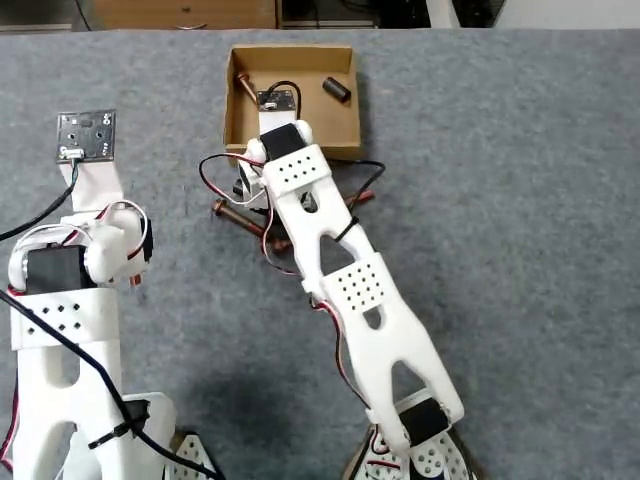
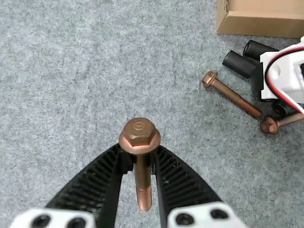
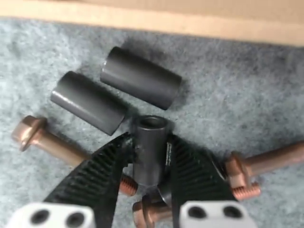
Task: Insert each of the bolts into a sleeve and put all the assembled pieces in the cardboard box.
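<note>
My left gripper is shut on a copper bolt, held above bare carpet with its hex head pointing away from the wrist. My right gripper is part open around a dark sleeve just in front of the cardboard box. Two more sleeves lie side by side beyond it, next to the box wall. Loose bolts lie around the right gripper. In the high view the box holds a dark sleeve and a bolt.
The right arm stretches diagonally across the table middle to the box. The left arm sits at the left, with grey carpet open to the right. Loose bolts lie near the right gripper's wires.
</note>
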Available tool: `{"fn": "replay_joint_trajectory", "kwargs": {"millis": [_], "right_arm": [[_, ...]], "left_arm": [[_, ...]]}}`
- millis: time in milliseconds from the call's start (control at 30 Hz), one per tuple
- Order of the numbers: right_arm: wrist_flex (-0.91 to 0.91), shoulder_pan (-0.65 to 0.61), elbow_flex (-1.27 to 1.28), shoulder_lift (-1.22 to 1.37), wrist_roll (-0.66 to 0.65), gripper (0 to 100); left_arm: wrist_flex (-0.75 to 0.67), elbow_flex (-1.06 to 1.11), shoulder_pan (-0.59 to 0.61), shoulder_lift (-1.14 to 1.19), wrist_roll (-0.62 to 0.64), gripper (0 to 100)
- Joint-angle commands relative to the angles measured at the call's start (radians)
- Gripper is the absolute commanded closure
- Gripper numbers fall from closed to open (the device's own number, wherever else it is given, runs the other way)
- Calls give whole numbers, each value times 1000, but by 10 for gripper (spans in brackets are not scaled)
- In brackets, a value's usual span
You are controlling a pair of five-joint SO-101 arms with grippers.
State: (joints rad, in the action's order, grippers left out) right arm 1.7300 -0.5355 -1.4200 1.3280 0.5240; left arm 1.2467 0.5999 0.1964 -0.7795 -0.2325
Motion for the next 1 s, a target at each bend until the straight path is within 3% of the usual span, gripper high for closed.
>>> {"fn": "replay_joint_trajectory", "kwargs": {"millis": [0,300,467,800,867,967], "right_arm": [[15,-24,2,18,-5,882],[21,-24,4,18,-5,878],[51,-25,5,24,-5,779],[49,-21,5,24,-6,779],[49,-18,5,24,-6,796],[49,-15,5,24,-6,904]], "left_arm": [[-14,-12,11,-33,2,981],[29,-17,11,-33,2,981],[29,-17,11,-33,2,979],[25,-17,11,-33,2,979],[25,-17,11,-33,2,979],[28,-17,11,-33,2,979]]}}
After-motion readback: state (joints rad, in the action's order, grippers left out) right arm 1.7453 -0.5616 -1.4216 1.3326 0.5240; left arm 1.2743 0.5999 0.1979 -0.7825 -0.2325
